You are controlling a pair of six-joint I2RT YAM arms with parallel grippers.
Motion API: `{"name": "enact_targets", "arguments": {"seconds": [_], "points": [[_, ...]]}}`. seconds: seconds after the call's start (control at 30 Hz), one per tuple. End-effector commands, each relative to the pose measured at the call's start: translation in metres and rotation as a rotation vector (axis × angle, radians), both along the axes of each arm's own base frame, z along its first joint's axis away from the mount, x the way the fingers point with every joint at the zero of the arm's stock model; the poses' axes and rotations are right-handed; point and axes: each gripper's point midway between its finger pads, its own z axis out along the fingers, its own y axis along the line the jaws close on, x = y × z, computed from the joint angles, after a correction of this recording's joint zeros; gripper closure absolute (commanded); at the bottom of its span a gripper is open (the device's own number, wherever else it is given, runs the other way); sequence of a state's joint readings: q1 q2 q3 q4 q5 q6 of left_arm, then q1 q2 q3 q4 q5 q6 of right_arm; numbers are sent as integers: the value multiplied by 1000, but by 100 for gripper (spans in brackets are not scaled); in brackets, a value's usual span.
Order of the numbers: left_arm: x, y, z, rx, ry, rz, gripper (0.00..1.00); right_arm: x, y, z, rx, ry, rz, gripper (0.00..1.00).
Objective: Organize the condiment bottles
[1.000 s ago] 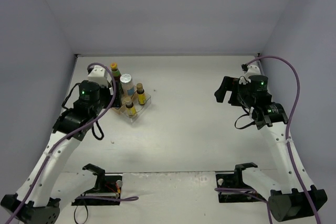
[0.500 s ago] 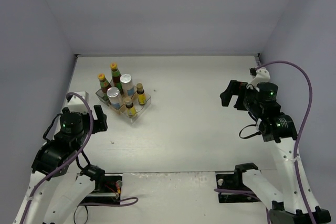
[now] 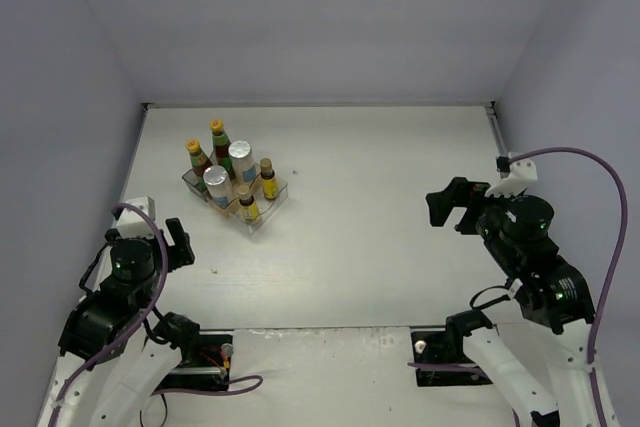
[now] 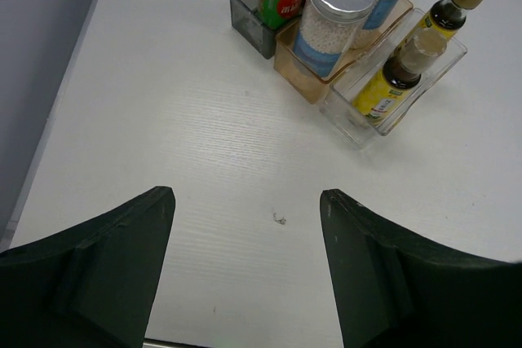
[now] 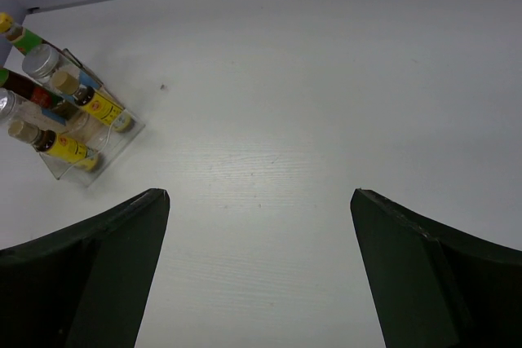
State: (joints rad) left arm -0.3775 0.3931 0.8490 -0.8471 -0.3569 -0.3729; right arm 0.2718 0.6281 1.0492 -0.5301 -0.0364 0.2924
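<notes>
Having drawn back from the rack [image 3: 262, 219] toward the near-left edge of the surface [image 3: 380, 167], the left hand [image 4: 247, 209] is released and empty, the right hand [image 5: 259, 201] likewise, leaving all six bottles [image 3: 217, 183] racked near the far-left corner; sorting appears finished.

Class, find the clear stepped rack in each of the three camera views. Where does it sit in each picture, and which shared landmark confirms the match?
Top external: the rack is in the upper left of the picture.
Left wrist: top, right of centre.
Right wrist: far left edge.
Landmark: the two yellow-labelled bottles in its clear front tier.
</notes>
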Motion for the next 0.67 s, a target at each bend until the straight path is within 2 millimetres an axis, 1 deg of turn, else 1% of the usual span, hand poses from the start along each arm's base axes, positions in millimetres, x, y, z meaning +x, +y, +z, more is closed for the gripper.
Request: {"name": "enact_targets", "arguments": {"seconds": [0.0, 0.07, 0.1, 0.2, 0.3, 0.33, 0.63], "points": [[1, 9, -4, -12, -13, 76, 29, 5, -3, 18, 26, -73, -42, 0], [0, 10, -4, -21, -36, 77, 29, 4, 1, 16, 34, -66, -24, 0], [1, 10, -10, -19, -29, 79, 28, 3, 3, 15, 37, -63, -17, 0], [2, 7, -14, -36, -35, 75, 29, -1, 4, 15, 56, -67, -14, 0], [1, 9, -17, -42, -31, 89, 29, -4, 3, 17, 68, -81, -16, 0], [1, 9, -18, -44, -30, 91, 29, -6, 8, 17, 77, -78, 11, 0], [1, 10, -24, -41, -24, 99, 29, -10, 13, 10, 88, -69, 42, 0]]}}
